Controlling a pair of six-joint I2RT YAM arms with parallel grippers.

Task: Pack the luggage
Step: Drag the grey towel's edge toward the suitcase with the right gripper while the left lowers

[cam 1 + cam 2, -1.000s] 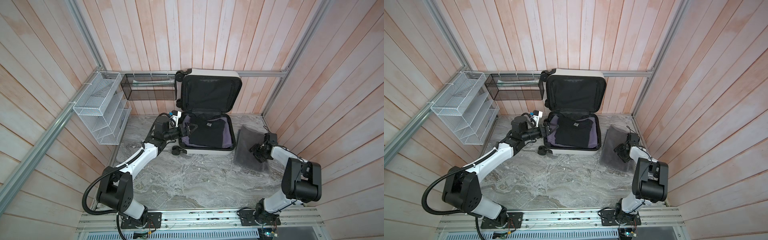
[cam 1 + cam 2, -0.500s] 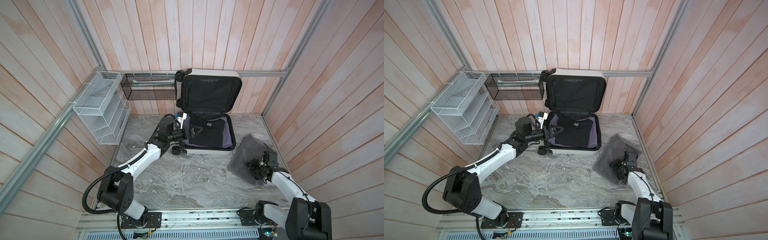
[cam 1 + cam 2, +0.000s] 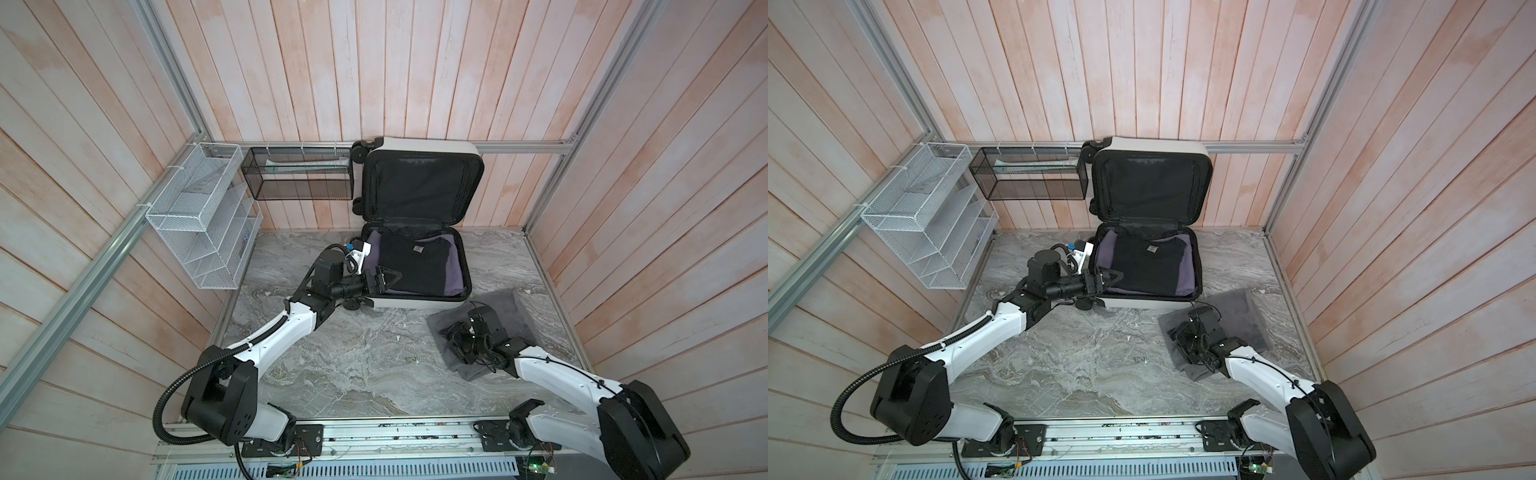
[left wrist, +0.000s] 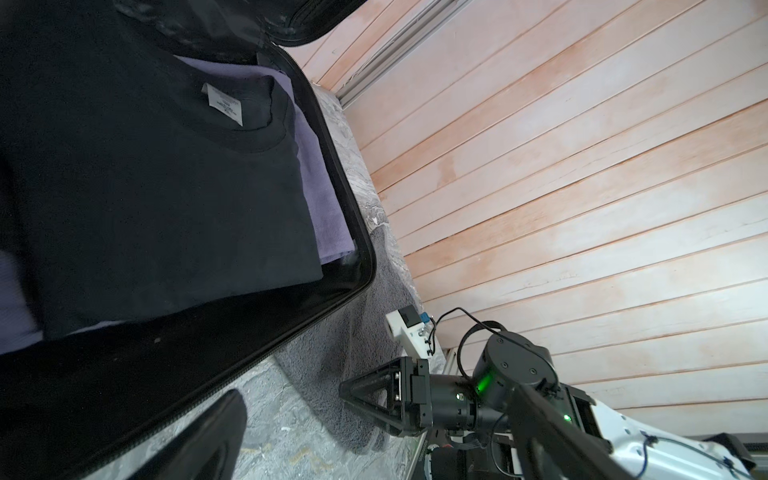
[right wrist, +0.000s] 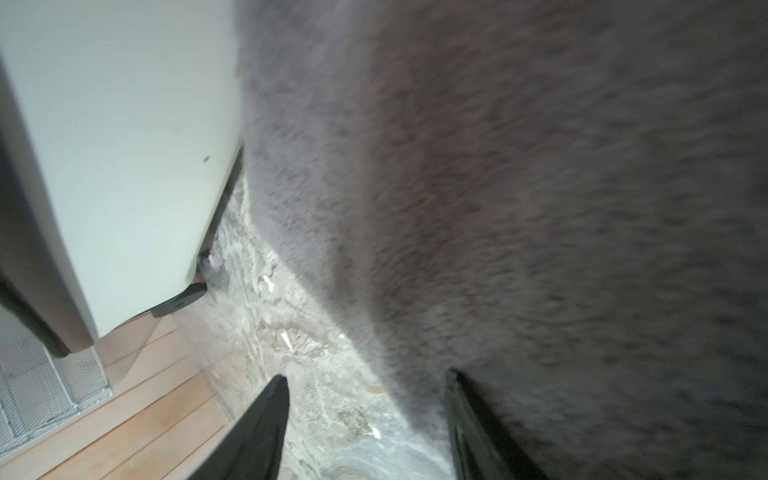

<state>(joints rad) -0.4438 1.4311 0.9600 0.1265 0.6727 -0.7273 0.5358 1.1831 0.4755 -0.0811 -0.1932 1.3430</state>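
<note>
The luggage [image 3: 415,302] [image 3: 1154,304] lies open by the back wall, its lid upright. A black shirt [image 3: 415,266] [image 4: 166,187] rests on a purple garment [image 3: 455,274] inside it. My left gripper [image 3: 397,277] [image 3: 1119,276] hovers open and empty over the case's front left corner; both fingers show in its own wrist view. My right gripper [image 3: 451,332] [image 3: 1173,332] [image 5: 365,399] is at the left edge of a folded grey towel [image 3: 511,320] [image 3: 1241,320] [image 4: 345,340] [image 5: 540,208]. Its jaws stand partly apart with thick towel in them. The white shell [image 5: 124,145] is close beside it.
A white wire rack [image 3: 199,220] hangs on the left wall and a black mesh basket [image 3: 299,178] on the back wall beside the lid. Wooden walls close in on three sides. An aluminium rail [image 3: 374,436] runs along the front edge.
My right arm has drawn back toward the front, and the grey towel has come with it from beside the case to the front right. My left gripper has shifted slightly along the case's front left corner.
</note>
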